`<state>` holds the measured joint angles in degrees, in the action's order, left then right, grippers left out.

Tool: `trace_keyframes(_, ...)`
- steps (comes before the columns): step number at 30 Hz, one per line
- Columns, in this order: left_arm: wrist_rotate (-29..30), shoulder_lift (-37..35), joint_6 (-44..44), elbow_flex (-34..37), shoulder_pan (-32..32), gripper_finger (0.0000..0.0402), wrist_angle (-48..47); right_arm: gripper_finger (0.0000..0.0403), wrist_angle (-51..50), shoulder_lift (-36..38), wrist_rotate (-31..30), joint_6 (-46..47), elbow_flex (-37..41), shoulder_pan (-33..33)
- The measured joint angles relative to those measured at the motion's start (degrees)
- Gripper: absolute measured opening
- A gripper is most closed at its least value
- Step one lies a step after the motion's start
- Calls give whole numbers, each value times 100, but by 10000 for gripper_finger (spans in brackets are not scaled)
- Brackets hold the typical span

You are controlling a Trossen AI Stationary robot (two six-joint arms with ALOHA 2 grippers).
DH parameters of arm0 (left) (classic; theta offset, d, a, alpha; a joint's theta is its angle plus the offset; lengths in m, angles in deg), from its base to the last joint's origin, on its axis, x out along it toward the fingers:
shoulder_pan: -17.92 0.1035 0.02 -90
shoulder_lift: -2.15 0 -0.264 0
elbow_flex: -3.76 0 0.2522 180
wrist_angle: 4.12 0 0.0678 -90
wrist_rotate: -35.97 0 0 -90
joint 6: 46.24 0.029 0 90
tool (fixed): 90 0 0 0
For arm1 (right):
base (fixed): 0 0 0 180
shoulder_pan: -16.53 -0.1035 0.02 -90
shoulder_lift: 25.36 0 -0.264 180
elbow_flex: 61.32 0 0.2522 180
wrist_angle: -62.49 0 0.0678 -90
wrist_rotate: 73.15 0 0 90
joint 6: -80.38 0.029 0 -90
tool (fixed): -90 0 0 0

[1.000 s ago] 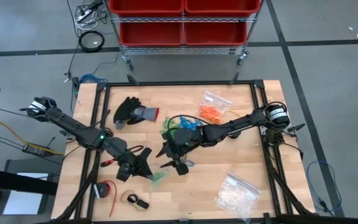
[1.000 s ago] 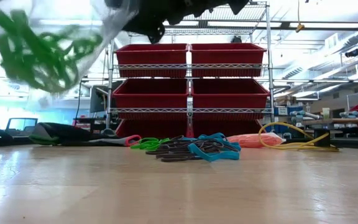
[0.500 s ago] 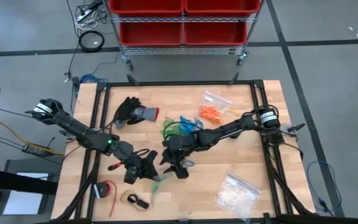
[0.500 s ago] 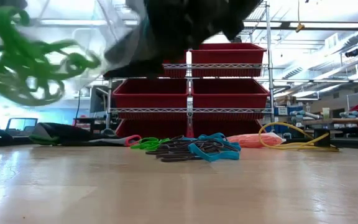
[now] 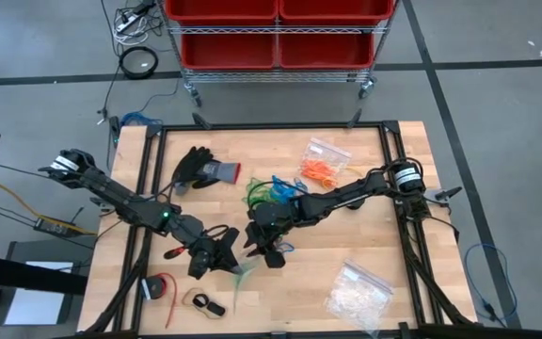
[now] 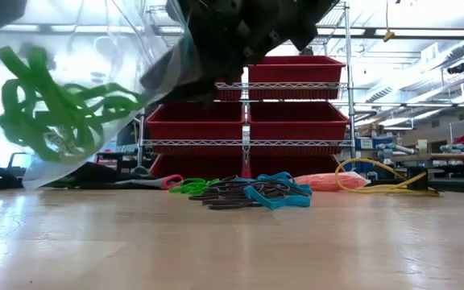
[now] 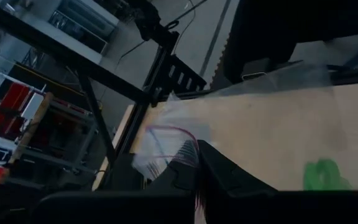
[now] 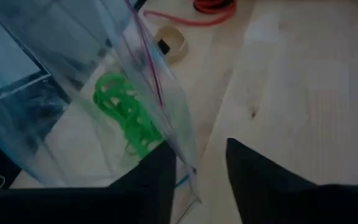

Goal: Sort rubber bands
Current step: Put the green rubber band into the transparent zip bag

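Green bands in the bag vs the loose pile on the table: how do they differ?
The green bands sit inside a clear bag lifted off the table; the loose pile lies bare on the wood. The bagged ones are a single colour; the pile mixes blue, dark and green. Both are tangled clumps of thin loops.

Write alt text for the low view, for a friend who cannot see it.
A clear plastic bag holding green rubber bands hangs above a wooden table, gripped from above by dark robot parts. Farther back lie a pile of loose green, black and blue rubber bands, and red bins on shelves.
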<state>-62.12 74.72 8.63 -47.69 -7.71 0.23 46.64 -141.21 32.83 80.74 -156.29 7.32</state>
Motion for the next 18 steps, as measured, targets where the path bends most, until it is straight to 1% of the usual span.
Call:
trace_keyframes(2,96,0,2,0,0,15,-4,81,-219,2,-162,0,0,-4)
trace_keyframes(4,175,2,2,0,2,15,-16,36,-415,2,-284,-8,0,-9)
trace_keyframes(5,225,2,2,0,2,15,-16,19,-458,2,-320,-42,0,-11)
trace_keyframes(6,268,2,2,0,2,15,-13,10,-474,2,-356,-59,-2,-11)
trace_keyframes(13,556,2,-4,0,2,15,45,2,-524,60,-956,-58,-5,-37)
trace_keyframes(18,698,0,-8,0,-3,15,177,1,-572,144,-1005,-54,-7,-55)
